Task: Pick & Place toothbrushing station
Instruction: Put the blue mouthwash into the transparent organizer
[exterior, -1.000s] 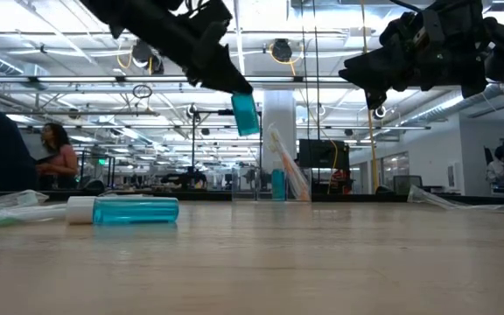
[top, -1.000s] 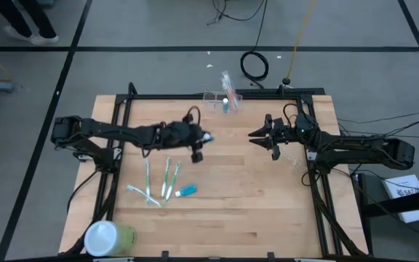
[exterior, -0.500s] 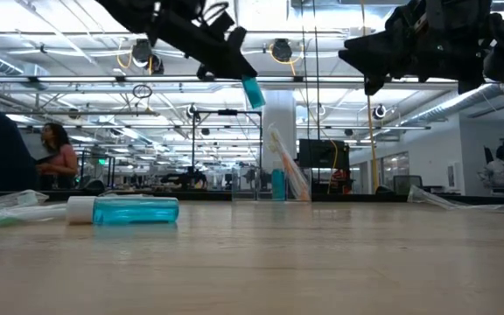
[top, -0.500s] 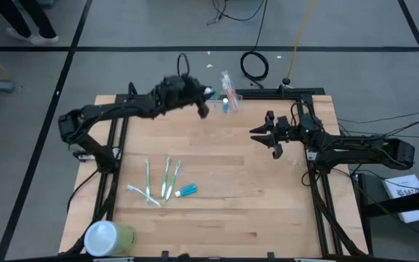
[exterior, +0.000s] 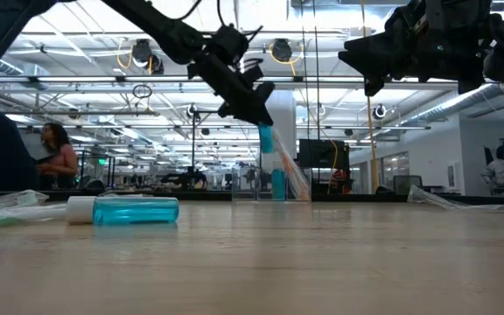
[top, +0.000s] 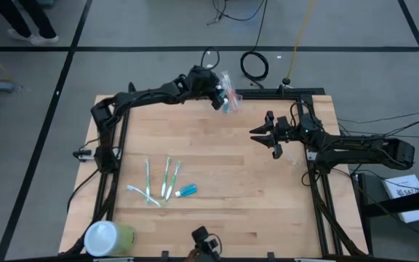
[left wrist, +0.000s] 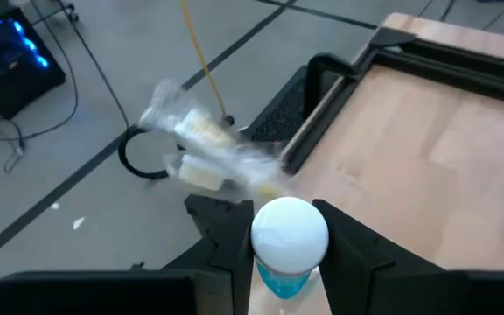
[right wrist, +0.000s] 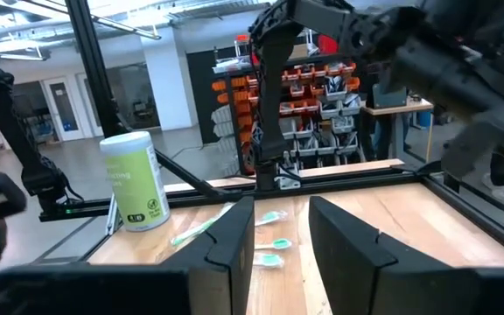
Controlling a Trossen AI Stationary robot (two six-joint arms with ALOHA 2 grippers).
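The toothbrushing station, a small clear holder (top: 233, 100), stands at the table's far edge. A wrapped toothbrush (exterior: 290, 171) and a blue tube (exterior: 278, 184) stand in it. My left gripper (top: 217, 94) is right by the holder, above it, and is shut on a small blue tube with a white cap (exterior: 266, 138). My right gripper (top: 266, 135) is open and empty, raised over the table's right half. My left gripper pinches the blue tube between its two fingers (left wrist: 222, 236) at its white-capped end (left wrist: 289, 234). The fingers slant down toward the table's far edge. The tube hangs nearly upright below them, blue body (exterior: 266, 140) down, lifted clear of the table.
Four green-and-white toothbrushes (top: 166, 178) and another blue tube (top: 186, 191) lie at the table's near left. A white-lidded green cylinder (top: 108, 237) stands at the near left corner. A black frame rail (top: 268, 93) runs along the far edge.
My left gripper has carried the blue tube from the middle of the table toward the far edge and to the right, up to the clear holder. The tube has turned from tilted to nearly upright and stays clear of the table.
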